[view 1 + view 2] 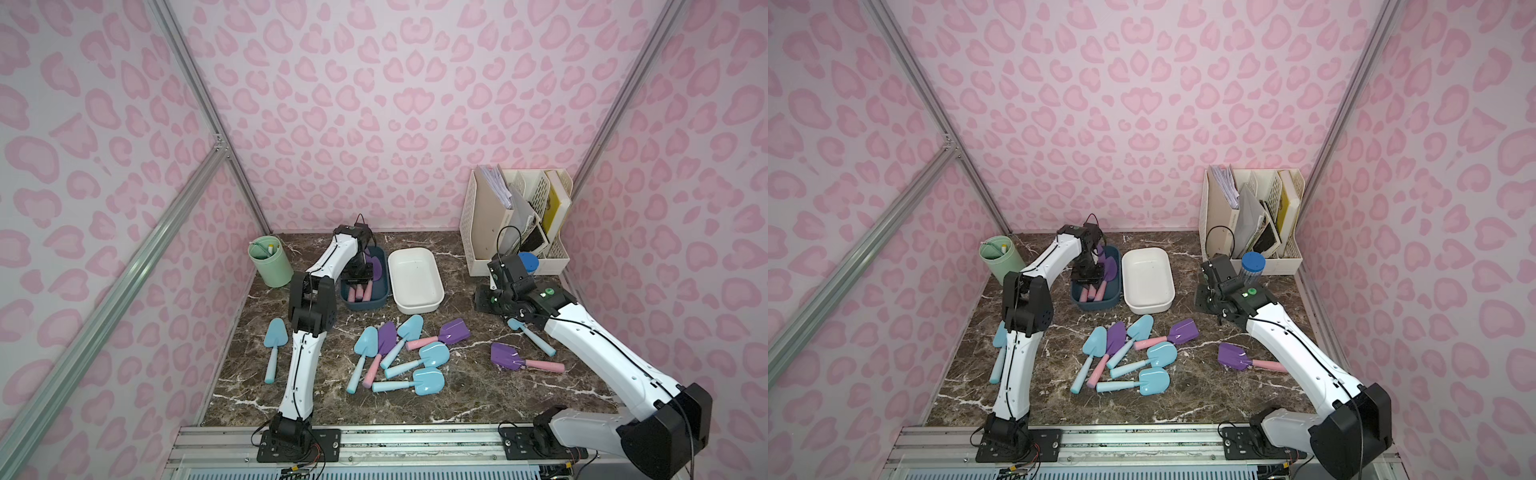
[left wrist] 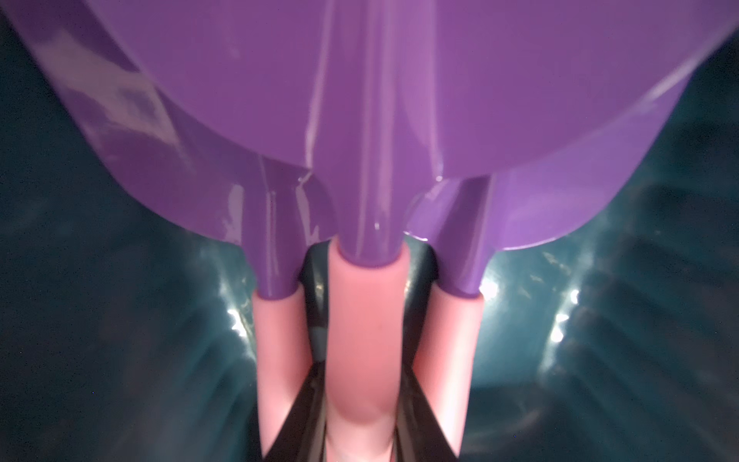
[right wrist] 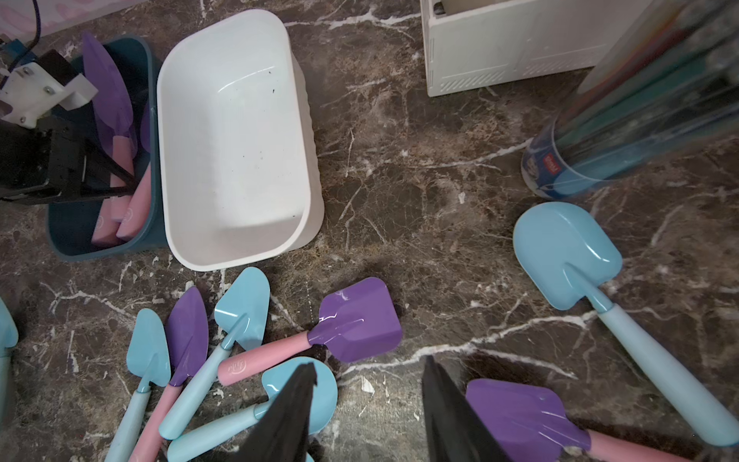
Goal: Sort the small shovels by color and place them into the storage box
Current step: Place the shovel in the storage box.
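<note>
Gripping a purple shovel [image 2: 368,192] by its pink handle, my left gripper [image 1: 357,284] sits inside the dark blue tub [image 1: 365,306], just beside the white tub [image 1: 419,308]. Two more purple shovels [image 2: 276,240] flank the held one there. My right gripper [image 3: 370,364] hangs with jaws apart, holding nothing, off the white tub's other side. Loose shovels [image 1: 434,354], light blue and purple mixed, lie on the table [image 1: 457,395] before the white tub.
</note>
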Controlling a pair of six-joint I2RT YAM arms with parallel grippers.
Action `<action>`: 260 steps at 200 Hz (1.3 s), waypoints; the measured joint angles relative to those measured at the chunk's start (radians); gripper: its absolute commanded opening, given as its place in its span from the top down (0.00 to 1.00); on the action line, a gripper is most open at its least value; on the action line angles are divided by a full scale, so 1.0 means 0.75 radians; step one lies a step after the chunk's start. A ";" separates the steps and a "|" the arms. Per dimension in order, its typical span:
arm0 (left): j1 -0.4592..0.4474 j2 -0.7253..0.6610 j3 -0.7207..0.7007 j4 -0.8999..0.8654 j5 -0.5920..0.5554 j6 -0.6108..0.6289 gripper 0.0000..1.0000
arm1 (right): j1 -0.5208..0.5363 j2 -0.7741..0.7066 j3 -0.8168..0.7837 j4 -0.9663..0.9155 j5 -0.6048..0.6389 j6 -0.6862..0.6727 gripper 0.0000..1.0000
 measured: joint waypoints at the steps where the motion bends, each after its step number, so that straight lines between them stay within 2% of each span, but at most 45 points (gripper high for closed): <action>1: 0.000 0.000 0.000 0.000 0.000 0.000 0.89 | 0.000 0.000 -0.001 0.000 0.000 0.000 0.50; 84: -0.001 -0.006 -0.002 -0.026 0.004 0.016 0.73 | -0.007 -0.022 -0.006 0.000 0.005 0.001 0.50; 120: -0.004 -0.026 -0.002 -0.037 0.005 0.025 0.69 | -0.014 -0.028 -0.006 -0.001 0.007 0.001 0.49; 260: -0.004 -0.019 -0.003 -0.039 0.019 0.029 0.65 | -0.030 -0.045 0.010 -0.030 0.016 0.000 0.48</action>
